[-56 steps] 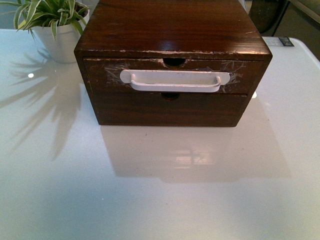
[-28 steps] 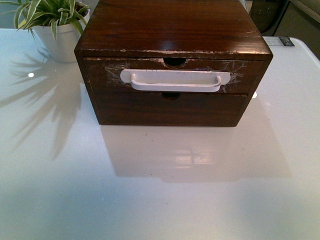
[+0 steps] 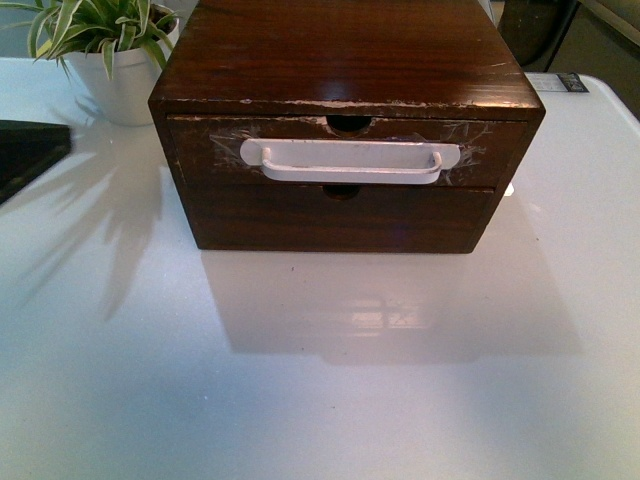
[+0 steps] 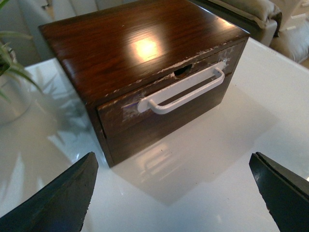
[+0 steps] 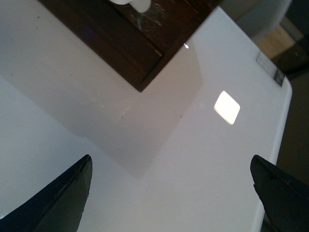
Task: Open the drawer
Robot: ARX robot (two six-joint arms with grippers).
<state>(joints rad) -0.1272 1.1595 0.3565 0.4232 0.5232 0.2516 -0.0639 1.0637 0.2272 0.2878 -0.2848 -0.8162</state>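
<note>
The drawer (image 3: 205, 150) is the upper one in a dark-brown wooden chest (image 3: 345, 50); it looks shut, flush with the chest front. Its white bar handle (image 3: 350, 160) is held on with clear tape, below a half-round notch. In the left wrist view the drawer (image 4: 120, 113) and its handle (image 4: 183, 92) lie ahead of my left gripper (image 4: 173, 162), which is open, empty and apart from them above the table. My right gripper (image 5: 170, 162) is open and empty over bare table, off the chest's right corner (image 5: 145, 72). A dark part of my left arm (image 3: 25, 150) shows at the front view's left edge.
A plain handle-less drawer front (image 3: 340, 215) sits below the taped drawer. A potted plant (image 3: 110, 50) in a white pot stands at the back left beside the chest. The white glossy table (image 3: 320, 380) stretches in front; its right edge (image 5: 285, 125) is near my right gripper.
A dark part of my left arm has come into the front view at the left edge. The chest and drawer have not moved.
</note>
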